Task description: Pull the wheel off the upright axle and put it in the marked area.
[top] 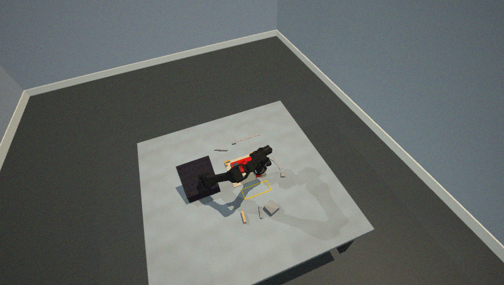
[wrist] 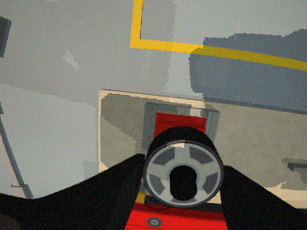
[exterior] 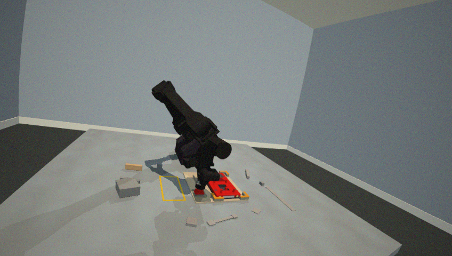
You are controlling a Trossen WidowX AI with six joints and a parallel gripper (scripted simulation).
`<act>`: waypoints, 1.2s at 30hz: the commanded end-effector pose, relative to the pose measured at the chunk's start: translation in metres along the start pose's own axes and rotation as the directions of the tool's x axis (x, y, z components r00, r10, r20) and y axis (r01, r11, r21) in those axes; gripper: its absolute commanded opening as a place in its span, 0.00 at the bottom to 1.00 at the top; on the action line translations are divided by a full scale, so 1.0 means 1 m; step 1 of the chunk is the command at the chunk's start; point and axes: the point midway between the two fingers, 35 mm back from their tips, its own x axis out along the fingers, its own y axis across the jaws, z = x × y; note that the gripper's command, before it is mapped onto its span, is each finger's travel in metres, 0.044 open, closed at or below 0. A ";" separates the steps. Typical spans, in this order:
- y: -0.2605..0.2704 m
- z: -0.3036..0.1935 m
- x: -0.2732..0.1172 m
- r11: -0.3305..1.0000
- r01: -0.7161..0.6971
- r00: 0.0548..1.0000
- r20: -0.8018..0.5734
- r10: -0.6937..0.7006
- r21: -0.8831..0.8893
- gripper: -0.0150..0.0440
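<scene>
The wheel [wrist: 183, 160] has a black tyre and a grey spoked hub. It sits over a red block [exterior: 199, 191] [wrist: 179, 123] on the pale board, its face towards the wrist camera. Its centre is dark, and I cannot tell the axle from the hole there. My gripper [wrist: 182, 168] [exterior: 200, 185] is shut on the wheel, one finger on each side of the tyre. The arm hides most of the wheel in the top and exterior views. The marked area, a yellow outline [top: 258, 195] [exterior: 174, 200] [wrist: 136, 26], lies just beyond the board's edge.
A red plate [exterior: 215, 188] [wrist: 187, 220] with orange corner pieces is on the board beside the wheel. A grey block [top: 271, 207] [exterior: 127, 188] and a tan bar [top: 243, 217] [exterior: 133, 166] lie past the outline. Small grey pieces lie around the board.
</scene>
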 end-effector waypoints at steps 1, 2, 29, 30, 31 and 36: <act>-0.001 -0.002 -0.006 1.000 -0.006 1.000 -0.001 0.006 -0.009 0.25; -0.001 -0.002 -0.007 1.000 -0.006 1.000 -0.001 0.006 -0.009 0.25; 0.000 -0.002 -0.016 1.000 -0.009 1.000 -0.001 0.009 -0.010 0.25; 0.000 -0.002 -0.016 1.000 -0.009 1.000 -0.001 0.009 -0.010 0.25; 0.000 -0.002 -0.016 1.000 -0.009 1.000 -0.001 0.009 -0.010 0.25; -0.001 -0.002 -0.018 1.000 -0.010 1.000 0.000 0.010 -0.010 0.25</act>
